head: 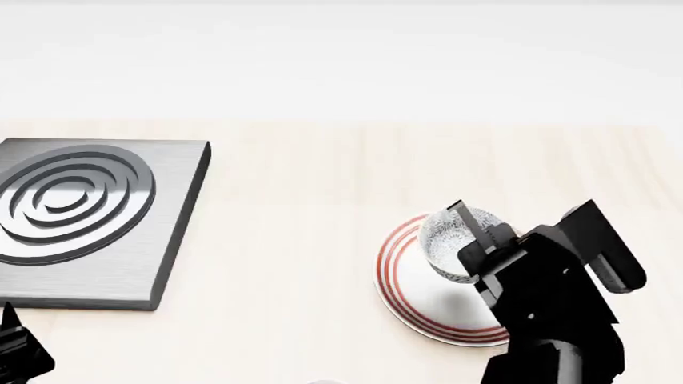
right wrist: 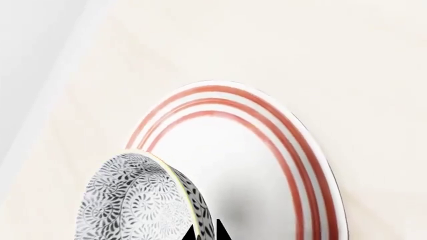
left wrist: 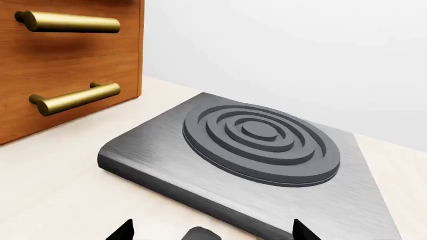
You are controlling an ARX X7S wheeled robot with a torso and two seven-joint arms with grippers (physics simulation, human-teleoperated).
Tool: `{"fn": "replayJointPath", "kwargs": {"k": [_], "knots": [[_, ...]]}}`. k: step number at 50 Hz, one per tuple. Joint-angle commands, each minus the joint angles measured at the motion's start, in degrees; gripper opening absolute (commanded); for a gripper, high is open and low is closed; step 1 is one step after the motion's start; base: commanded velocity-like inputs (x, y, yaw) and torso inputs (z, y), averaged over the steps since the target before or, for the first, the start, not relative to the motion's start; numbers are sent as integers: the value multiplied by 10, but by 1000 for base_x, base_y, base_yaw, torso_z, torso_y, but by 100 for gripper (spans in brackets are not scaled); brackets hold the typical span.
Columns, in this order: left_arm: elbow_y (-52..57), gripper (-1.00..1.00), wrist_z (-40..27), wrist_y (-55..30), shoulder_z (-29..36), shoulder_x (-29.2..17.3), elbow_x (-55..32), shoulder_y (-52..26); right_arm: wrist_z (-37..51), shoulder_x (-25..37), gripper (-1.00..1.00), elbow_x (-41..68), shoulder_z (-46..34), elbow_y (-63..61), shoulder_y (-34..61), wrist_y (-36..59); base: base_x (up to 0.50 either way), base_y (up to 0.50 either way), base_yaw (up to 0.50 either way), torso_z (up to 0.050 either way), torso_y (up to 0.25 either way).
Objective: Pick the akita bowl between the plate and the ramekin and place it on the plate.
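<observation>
The akita bowl (head: 453, 240) (right wrist: 133, 200), speckled grey-black, hangs tilted over the far part of the plate (head: 401, 248) (right wrist: 233, 165), a white disc with red rings. My right gripper (head: 477, 228) (right wrist: 205, 232) is shut on the bowl's rim, one fingertip inside the wall and one outside. Whether the bowl touches the plate I cannot tell. The ramekin is out of view. My left gripper (left wrist: 213, 231) is open with nothing between its fingers, low over the counter in front of the hob; a dark bit of it shows at the head view's lower left corner (head: 19, 356).
A grey metal hob plate (head: 171, 240) (left wrist: 167, 150) with raised concentric rings lies on the pale wooden counter at the left. Wooden drawers (left wrist: 73, 55) with brass bar handles (left wrist: 73, 97) stand beside it. A white wall runs along the back.
</observation>
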Motion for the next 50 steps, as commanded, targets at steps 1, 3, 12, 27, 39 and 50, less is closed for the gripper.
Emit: {"fn": "replayJointPath", "kwargs": {"k": [1, 3, 12, 27, 39, 50], "knots": [[-2, 100, 0, 3, 1, 0, 0, -1, 1, 2, -100, 9, 6, 0, 3, 12, 0, 0, 0, 0, 0], [-3, 100, 1, 3, 1, 0, 0, -1, 1, 2, -100, 9, 8, 0, 3, 12, 0, 0, 0, 0, 0], [-2, 100, -1, 3, 2, 0, 0, -1, 9, 4, -100, 6, 9, 0, 1, 15, 0, 0, 0, 0, 0], [0, 100, -3, 2, 3, -1, -2, 0, 12, 3, -100, 6, 3, 0, 0, 22, 0, 0, 0, 0, 1], [-3, 100, -3, 4, 4, -2, -2, -1, -6, 0, 100, 3, -11, 0, 2, 29, 0, 0, 0, 0, 0], [-1, 100, -4, 4, 5, -2, -3, -1, -2, 1, 100, -1, -30, 0, 9, 22, 0, 0, 0, 0, 0]]}}
